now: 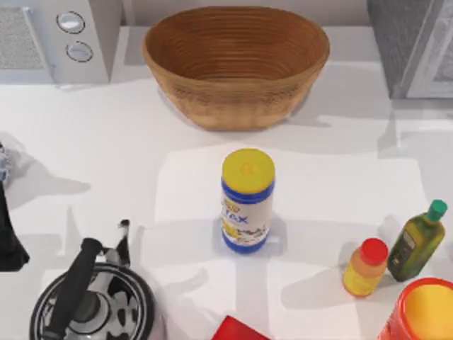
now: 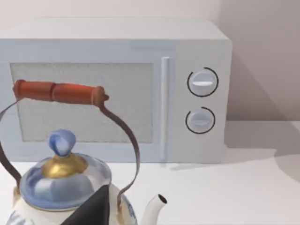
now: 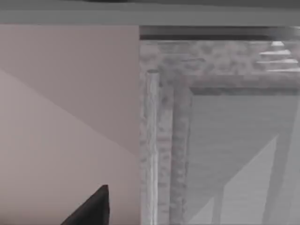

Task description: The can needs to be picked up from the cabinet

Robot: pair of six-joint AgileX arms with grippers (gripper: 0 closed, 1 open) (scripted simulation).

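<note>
Whether either hand is spread or clenched I cannot tell: the left arm [image 1: 8,234] is a dark shape at the tabletop's [image 1: 106,163] left edge, touching nothing visible. From above, the can [image 1: 248,200], blue and white with a yellow lid, stands upright mid-tabletop, near the wicker basket [image 1: 237,64], apart from a black-and-white kettle [image 1: 95,301], an orange bottle [image 1: 364,266] and an oil bottle [image 1: 417,241]. The left wrist view shows a microwave [image 2: 117,89] behind a blue-and-white kettle [image 2: 65,183] with a red handle, while the right wrist view shows a grey cabinet [image 3: 220,131] against the wall.
</note>
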